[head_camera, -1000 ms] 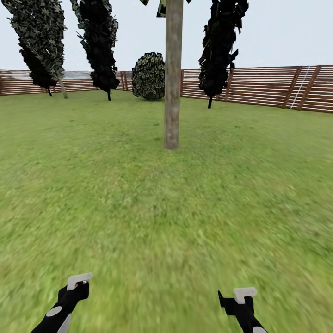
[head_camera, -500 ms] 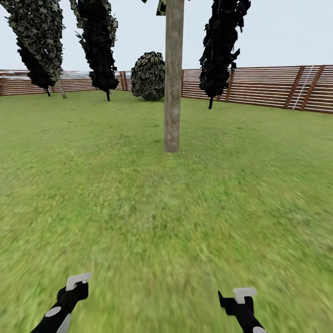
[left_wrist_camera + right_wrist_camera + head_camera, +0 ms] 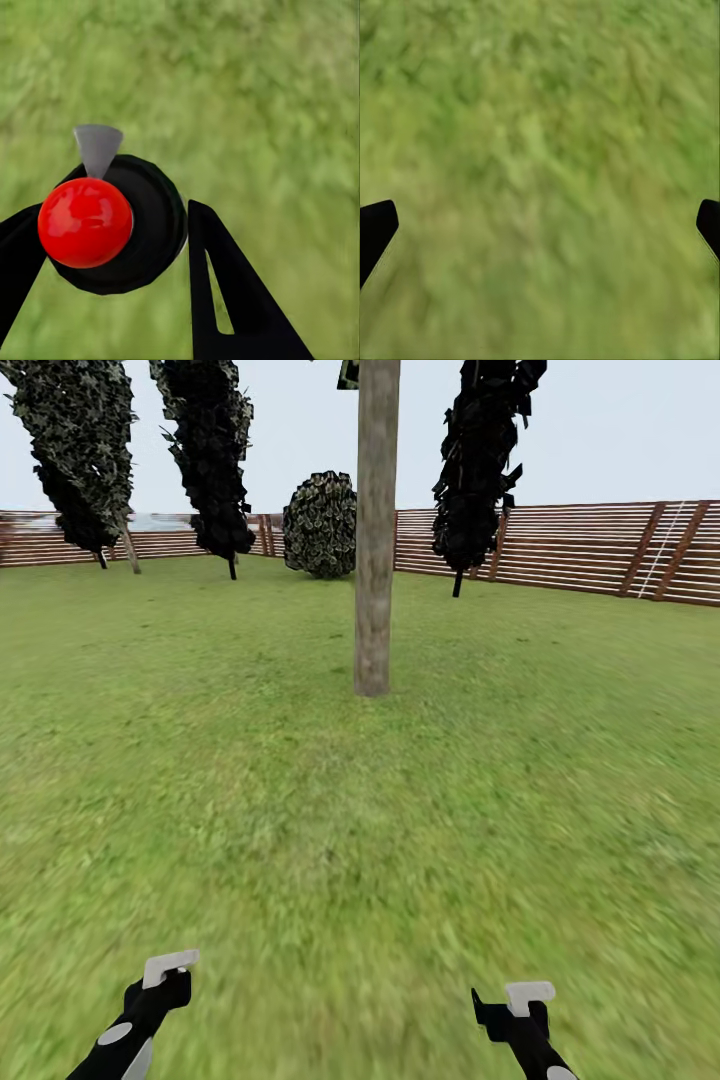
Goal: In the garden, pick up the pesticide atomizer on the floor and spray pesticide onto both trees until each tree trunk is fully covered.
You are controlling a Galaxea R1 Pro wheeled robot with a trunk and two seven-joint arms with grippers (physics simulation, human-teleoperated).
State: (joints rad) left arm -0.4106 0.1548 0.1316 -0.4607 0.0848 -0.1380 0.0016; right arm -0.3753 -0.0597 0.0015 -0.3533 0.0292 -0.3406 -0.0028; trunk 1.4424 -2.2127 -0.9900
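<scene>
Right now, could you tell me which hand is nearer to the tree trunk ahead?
Roughly equal, the right marginally. The tree trunk stands far ahead, about midway between them: left hand, holding the atomizer, is low on the left, right hand low on the right.

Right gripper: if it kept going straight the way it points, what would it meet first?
Probably the grass floor: the right gripper, fingers wide apart, looks onto bare lawn with nothing between. How far off is unclear.

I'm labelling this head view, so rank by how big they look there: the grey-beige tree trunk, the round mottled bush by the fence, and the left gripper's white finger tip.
1. Grey-beige tree trunk, tallest, running off the top edge.
2. Round mottled bush, wider but far shorter; it stands farther back, so its true size is unsure.
3. Left gripper white tip, smallest despite being nearest.
</scene>
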